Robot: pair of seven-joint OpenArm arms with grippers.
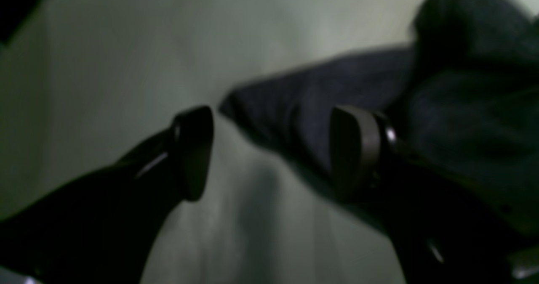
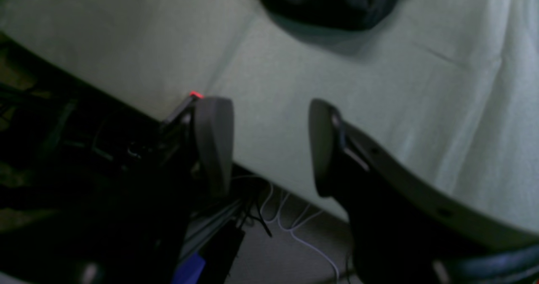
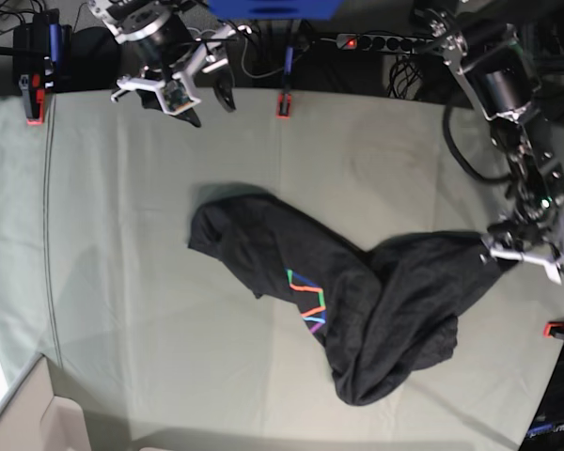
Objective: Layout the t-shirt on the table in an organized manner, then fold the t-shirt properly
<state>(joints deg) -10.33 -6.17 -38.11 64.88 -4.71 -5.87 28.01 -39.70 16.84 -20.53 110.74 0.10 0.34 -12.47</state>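
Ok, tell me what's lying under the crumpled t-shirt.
The t-shirt lies bunched and twisted on the table, whose pale cloth shows all round it. The heap hides whatever might be beneath; no other object pokes out.

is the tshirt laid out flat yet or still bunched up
Still bunched up. In the base view the t-shirt lies twisted and crumpled on the table, its rainbow print only partly showing among folds, no sleeves spread out.
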